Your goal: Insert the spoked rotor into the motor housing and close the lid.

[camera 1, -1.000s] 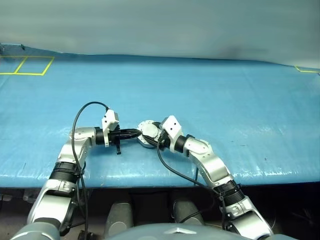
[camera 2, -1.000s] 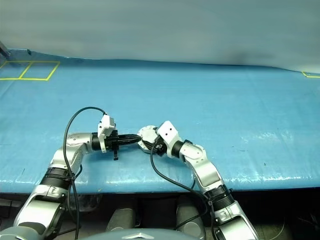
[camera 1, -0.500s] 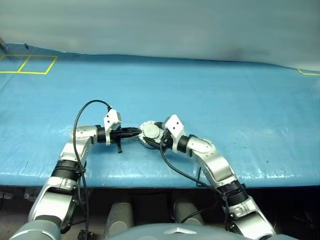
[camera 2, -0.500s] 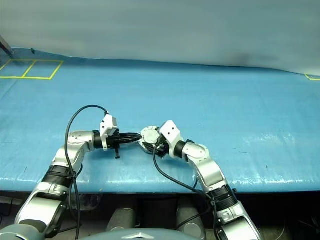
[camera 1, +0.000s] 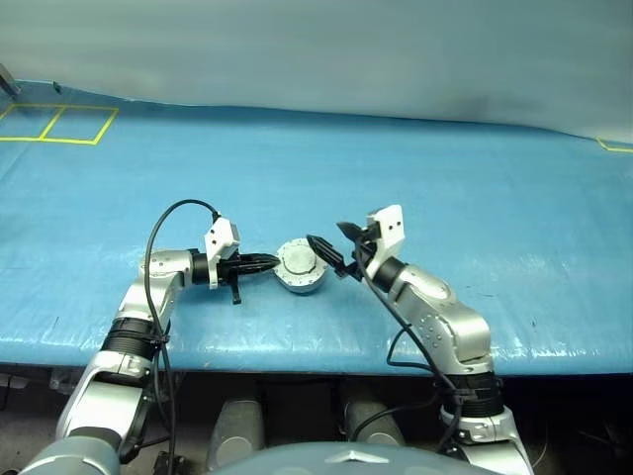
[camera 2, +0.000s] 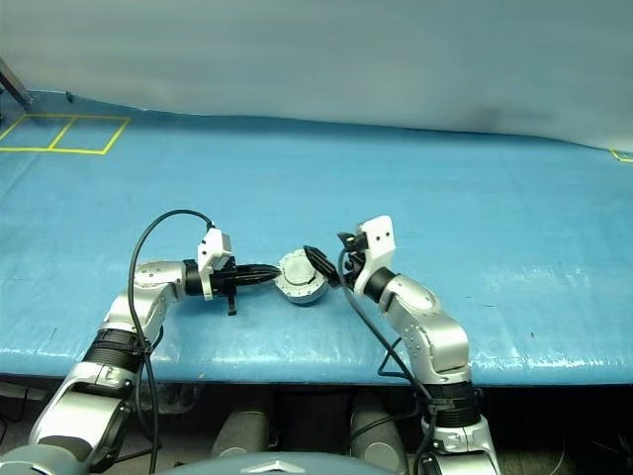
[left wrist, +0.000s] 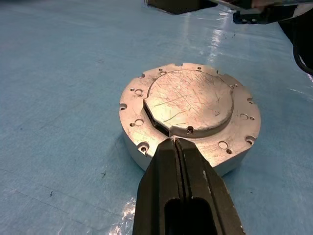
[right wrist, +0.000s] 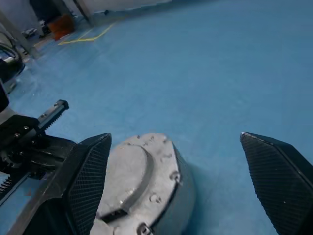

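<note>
The motor housing (camera 1: 300, 268) sits on the blue table (camera 1: 445, 198) as a round silver puck. Its lid (left wrist: 188, 100) lies flat on top, plain scratched grey face up. My left gripper (left wrist: 175, 142) is shut, its tip meeting the housing's (left wrist: 234, 142) left rim. My right gripper (camera 1: 331, 244) hangs open just right of the housing, its two fingers wide apart with nothing between them. In the right wrist view the housing (right wrist: 142, 186) lies low between the spread fingers (right wrist: 88, 176). The spoked rotor is hidden.
Yellow tape marks a square (camera 1: 59, 124) at the far left rear and a corner (camera 1: 613, 145) at the far right. The table's front edge (camera 1: 297, 341) runs close below the housing. Open blue surface stretches behind and to both sides.
My right gripper has let go at the housing, opened wide, and drawn back to the right and slightly up while rolling. The left gripper has stayed at the rim.
</note>
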You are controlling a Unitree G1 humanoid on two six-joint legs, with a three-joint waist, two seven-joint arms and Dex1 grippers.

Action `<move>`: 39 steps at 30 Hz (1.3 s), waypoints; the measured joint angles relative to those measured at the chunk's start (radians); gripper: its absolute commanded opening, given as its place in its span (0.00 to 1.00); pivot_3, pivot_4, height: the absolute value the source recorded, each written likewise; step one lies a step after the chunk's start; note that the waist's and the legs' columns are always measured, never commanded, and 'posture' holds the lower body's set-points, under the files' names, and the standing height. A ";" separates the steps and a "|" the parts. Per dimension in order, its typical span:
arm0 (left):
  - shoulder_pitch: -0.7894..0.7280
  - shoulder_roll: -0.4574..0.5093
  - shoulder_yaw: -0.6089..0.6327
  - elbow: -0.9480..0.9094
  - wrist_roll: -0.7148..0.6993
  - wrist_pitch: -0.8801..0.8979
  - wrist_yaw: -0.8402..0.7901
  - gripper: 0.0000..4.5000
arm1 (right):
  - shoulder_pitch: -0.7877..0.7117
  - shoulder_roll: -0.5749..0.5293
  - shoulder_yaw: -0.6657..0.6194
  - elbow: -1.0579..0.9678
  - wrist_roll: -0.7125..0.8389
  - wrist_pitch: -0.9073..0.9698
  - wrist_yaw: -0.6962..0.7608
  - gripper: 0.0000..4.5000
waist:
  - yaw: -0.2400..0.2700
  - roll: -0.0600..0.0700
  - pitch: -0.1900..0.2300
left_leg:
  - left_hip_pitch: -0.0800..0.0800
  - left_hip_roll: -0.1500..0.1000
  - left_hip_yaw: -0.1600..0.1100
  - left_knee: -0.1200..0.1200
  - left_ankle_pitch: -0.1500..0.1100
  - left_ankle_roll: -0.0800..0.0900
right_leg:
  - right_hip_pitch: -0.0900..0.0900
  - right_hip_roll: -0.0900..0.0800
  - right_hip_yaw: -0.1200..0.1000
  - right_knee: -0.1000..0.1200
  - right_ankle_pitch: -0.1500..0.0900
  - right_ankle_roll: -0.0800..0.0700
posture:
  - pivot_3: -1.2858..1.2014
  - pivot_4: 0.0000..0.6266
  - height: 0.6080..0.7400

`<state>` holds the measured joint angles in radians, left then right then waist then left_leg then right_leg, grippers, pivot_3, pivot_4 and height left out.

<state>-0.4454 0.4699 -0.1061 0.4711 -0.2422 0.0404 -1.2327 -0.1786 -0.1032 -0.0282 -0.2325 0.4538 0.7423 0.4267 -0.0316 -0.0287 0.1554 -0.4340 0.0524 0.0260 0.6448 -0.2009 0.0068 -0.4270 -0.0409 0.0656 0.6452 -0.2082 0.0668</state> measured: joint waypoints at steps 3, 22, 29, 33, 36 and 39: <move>0.000 0.000 0.002 0.003 -0.001 -0.011 -0.002 0.00 | 0.046 0.008 -0.070 0.004 0.107 0.117 -0.008 0.99 | -0.002 0.000 0.000 | 0.000 0.000 0.000 0.000 0.000 0.000 | 0.000 0.000 0.000 0.000 0.000 0.001 | 0.52 0.24 1.00; 0.009 -0.001 0.007 0.003 -0.001 -0.039 0.003 0.00 | 0.047 0.137 -0.208 0.141 0.407 0.269 -0.073 0.99 | -0.007 0.001 0.000 | 0.000 0.000 -0.001 0.000 0.000 0.000 | 0.000 0.000 -0.001 0.000 -0.002 0.004 | 0.52 0.24 1.00; 0.011 -0.001 0.008 0.003 0.000 -0.046 0.005 0.00 | 0.025 0.158 -0.204 0.187 0.429 0.262 -0.088 0.85 | -0.008 0.001 0.000 | 0.000 0.001 -0.001 0.000 0.000 0.000 | 0.000 0.001 -0.001 0.000 -0.002 0.004 | 0.52 0.24 1.00; 0.011 -0.001 0.008 0.003 -0.001 -0.047 0.007 0.00 | 0.025 0.162 -0.209 0.210 0.441 0.262 -0.099 0.56 | -0.008 0.001 0.000 | 0.000 0.001 -0.001 0.000 0.000 0.000 | 0.000 0.001 -0.001 0.000 -0.002 0.004 | 0.52 0.24 1.00; 0.013 0.001 0.008 0.004 0.004 -0.048 0.010 0.00 | 0.025 0.163 -0.215 0.213 0.461 0.260 -0.103 0.35 | -0.008 0.001 0.000 | 0.000 0.001 -0.001 0.000 0.000 0.000 | 0.000 0.001 -0.001 0.000 -0.002 0.004 | 0.52 0.24 1.00; 0.016 0.003 0.010 0.004 0.004 -0.049 0.010 0.00 | 0.025 0.164 -0.215 0.216 0.482 0.253 -0.100 0.28 | -0.008 0.002 0.000 | 0.001 0.001 -0.001 0.000 0.000 0.000 | 0.001 0.001 -0.001 0.000 -0.002 0.005 | 0.52 0.24 1.00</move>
<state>-0.4291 0.4728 -0.0963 0.4752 -0.2380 -0.0086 -1.2232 -0.1533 0.0608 -0.2433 -0.0161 0.9358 0.9953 0.3269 -0.0393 -0.0271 0.1555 -0.4334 0.0530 0.0252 0.6446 -0.2011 0.0068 -0.4263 -0.0404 0.0650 0.6447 -0.2104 0.0714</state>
